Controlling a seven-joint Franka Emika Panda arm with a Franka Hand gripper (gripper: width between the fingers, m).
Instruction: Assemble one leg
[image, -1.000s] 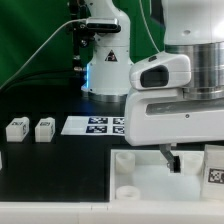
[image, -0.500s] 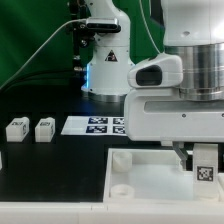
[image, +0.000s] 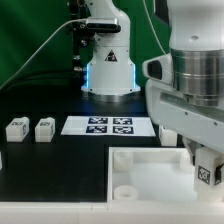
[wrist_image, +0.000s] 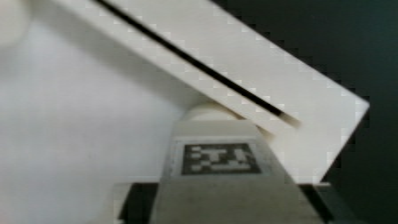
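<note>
My gripper (image: 205, 162) is at the exterior view's right, shut on a leg (image: 207, 173), a small white post with a black-and-white marker on its face. It holds the leg upright over the right part of the large white tray (image: 135, 168). In the wrist view the leg (wrist_image: 221, 165) fills the middle between my dark fingers (wrist_image: 150, 200), and its far end meets the tray (wrist_image: 89, 110) near the tray's raised edge. Two more legs (image: 16, 127) (image: 44, 128) lie side by side on the black table at the exterior view's left.
The marker board (image: 110, 125) lies flat behind the tray. The robot's base (image: 108, 70) stands beyond it in front of a green backdrop. The tray has round holes at its left corners (image: 122, 158).
My gripper has closed on the leg. The hand has turned, so more of the marker board shows.
</note>
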